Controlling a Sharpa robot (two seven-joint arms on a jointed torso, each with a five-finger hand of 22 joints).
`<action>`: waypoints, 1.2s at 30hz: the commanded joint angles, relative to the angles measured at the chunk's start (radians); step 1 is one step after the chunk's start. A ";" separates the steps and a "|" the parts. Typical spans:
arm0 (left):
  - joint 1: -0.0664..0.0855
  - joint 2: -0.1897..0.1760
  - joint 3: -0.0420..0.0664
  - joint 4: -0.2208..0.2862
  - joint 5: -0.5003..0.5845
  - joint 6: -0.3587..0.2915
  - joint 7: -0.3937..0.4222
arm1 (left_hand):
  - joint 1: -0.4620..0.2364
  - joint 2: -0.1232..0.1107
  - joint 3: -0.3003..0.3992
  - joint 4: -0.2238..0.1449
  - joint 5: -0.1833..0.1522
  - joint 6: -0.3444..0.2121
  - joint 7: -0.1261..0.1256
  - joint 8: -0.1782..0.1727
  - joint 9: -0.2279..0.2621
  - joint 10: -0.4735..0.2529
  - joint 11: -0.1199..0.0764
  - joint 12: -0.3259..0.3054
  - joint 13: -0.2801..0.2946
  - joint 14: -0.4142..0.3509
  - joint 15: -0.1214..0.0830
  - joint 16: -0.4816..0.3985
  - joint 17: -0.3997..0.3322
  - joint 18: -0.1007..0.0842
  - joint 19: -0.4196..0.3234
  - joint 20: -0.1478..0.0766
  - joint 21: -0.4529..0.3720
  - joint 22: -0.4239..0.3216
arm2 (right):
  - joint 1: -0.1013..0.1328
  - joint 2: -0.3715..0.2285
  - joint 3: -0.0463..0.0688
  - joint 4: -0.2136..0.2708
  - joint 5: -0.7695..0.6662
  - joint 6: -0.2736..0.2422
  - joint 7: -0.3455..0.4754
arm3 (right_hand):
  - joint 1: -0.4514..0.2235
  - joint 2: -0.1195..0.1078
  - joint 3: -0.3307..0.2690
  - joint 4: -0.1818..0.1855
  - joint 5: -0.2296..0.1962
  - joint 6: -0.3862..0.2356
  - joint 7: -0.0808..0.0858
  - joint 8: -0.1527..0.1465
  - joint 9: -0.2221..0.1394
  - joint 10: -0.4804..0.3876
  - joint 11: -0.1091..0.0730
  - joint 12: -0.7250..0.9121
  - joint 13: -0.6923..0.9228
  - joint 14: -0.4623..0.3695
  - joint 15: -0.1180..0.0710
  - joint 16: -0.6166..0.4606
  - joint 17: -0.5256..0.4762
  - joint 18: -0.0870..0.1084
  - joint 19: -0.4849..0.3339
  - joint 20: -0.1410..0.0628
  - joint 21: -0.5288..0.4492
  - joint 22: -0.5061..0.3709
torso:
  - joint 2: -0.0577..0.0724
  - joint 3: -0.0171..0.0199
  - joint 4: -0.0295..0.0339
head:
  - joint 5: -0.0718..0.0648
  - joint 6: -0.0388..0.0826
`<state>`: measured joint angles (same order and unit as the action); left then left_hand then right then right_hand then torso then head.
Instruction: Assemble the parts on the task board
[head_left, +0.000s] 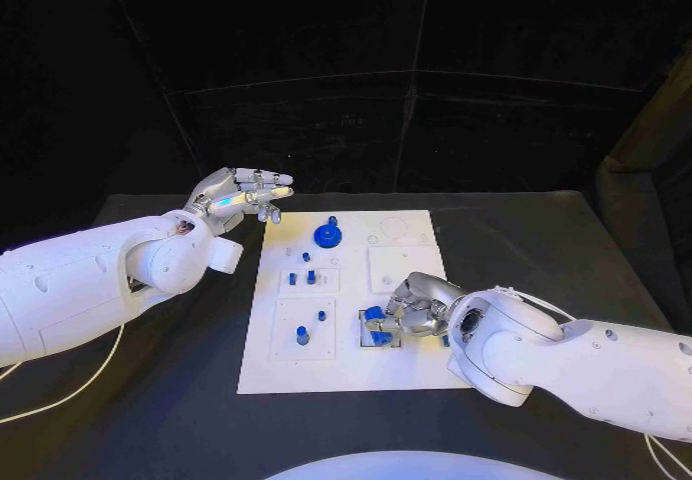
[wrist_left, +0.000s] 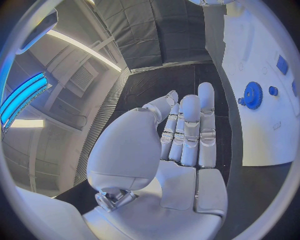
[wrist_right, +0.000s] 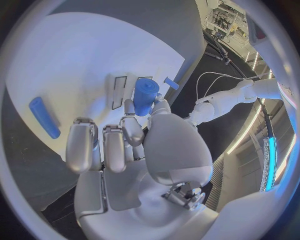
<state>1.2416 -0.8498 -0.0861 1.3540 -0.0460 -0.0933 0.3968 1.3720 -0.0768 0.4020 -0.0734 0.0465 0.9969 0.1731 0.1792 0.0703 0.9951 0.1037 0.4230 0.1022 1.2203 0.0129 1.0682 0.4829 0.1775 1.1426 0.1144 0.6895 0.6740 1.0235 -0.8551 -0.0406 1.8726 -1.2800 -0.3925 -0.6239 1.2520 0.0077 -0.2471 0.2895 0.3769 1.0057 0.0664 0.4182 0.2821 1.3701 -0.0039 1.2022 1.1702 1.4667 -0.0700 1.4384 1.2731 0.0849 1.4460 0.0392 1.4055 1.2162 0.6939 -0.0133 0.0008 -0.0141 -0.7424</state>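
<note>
The white task board (head_left: 411, 370) lies in the middle of the black table. My right hand (head_left: 411, 306) hovers low over the board's near right part and pinches a blue cylinder part (wrist_right: 145, 96) between thumb and finger; it also shows at the fingertips as the blue cylinder (head_left: 376, 316). My left hand (head_left: 242, 194) is held above the table beside the board's far left corner, with straight fingers (wrist_left: 189, 129) close together and nothing in it. A blue gear (head_left: 329, 236) stands near the board's far edge, seen again as the gear (wrist_left: 253, 95).
Small blue pieces (head_left: 300, 278) stand in the left column of the board, with another blue peg (head_left: 303, 335) nearer me. A blue bar (wrist_right: 44, 117) lies flat on the board. Black table (head_left: 159, 420) surrounds the board.
</note>
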 joint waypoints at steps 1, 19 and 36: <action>0.001 0.002 0.001 0.001 0.003 0.011 0.010 | -0.010 -0.001 -0.002 -0.003 0.004 -0.010 0.000 0.005 -0.001 -0.006 -0.001 0.005 -0.001 -0.005 0.004 0.005 -0.002 0.005 0.003 0.001 -0.006 -0.001 | 0.002 0.010 0.001 -0.002 -0.029 0.019 -0.010 | -0.020 0.000 -0.014 0.000 -0.057 0.001 -0.001 0.006 0.006 -0.009 -0.007 -0.023 -0.016 0.051 -0.009 -0.001 -0.004 -0.016 0.000 -0.008 0.001 -0.001 | 0.000 0.0001 -0.0008 | 0.001 0.000; 0.001 0.002 0.000 -0.001 0.003 0.010 0.010 | -0.010 -0.001 -0.002 -0.003 0.004 -0.010 0.000 0.005 -0.001 -0.006 -0.001 0.005 -0.001 -0.005 0.004 0.005 -0.002 0.005 0.003 0.001 -0.006 -0.001 | 0.002 0.010 0.001 0.000 -0.109 0.046 -0.014 | -0.143 -0.124 0.082 0.002 -0.322 -0.026 0.006 0.001 0.041 -0.054 -0.001 -0.144 -0.113 0.048 -0.004 -0.014 -0.014 -0.014 -0.008 -0.005 -0.011 -0.014 | 0.000 0.0019 -0.0012 | 0.001 0.001; 0.001 0.002 0.000 -0.002 0.003 0.011 0.009 | -0.012 0.000 -0.003 -0.003 0.004 -0.011 0.000 0.006 -0.001 -0.007 -0.001 0.007 -0.001 -0.006 0.004 0.005 -0.003 0.005 0.003 0.001 -0.006 -0.001 | 0.001 0.002 0.001 0.011 -0.158 0.057 -0.001 | 0.063 -0.063 0.101 -0.064 -0.274 -0.003 -0.003 0.024 0.072 -0.033 -0.009 -0.126 -0.083 0.052 -0.010 -0.009 0.005 -0.018 0.001 -0.009 -0.001 0.009 | 0.000 0.0007 -0.0014 | -0.002 0.003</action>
<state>1.2416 -0.8488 -0.0867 1.3513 -0.0460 -0.0932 0.3973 1.3703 -0.0744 0.4020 -0.0733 0.0465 0.9895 0.1731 0.1792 0.0704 0.9951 0.1036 0.4267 0.1023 1.2203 0.0129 1.0682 0.4809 0.1774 1.1426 0.1144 0.6895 0.6742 1.0260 -0.8531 -0.0379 1.8879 -1.4012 -0.3380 -0.6179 1.3087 -0.0574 -0.1439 0.2280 0.1026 0.9928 0.0641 0.4386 0.3532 1.3291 -0.0128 1.0717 1.0862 1.4632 -0.0735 1.4267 1.2767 0.0849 1.4435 0.0369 1.4006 1.2243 0.6933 -0.0120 -0.0011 -0.0137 -0.7406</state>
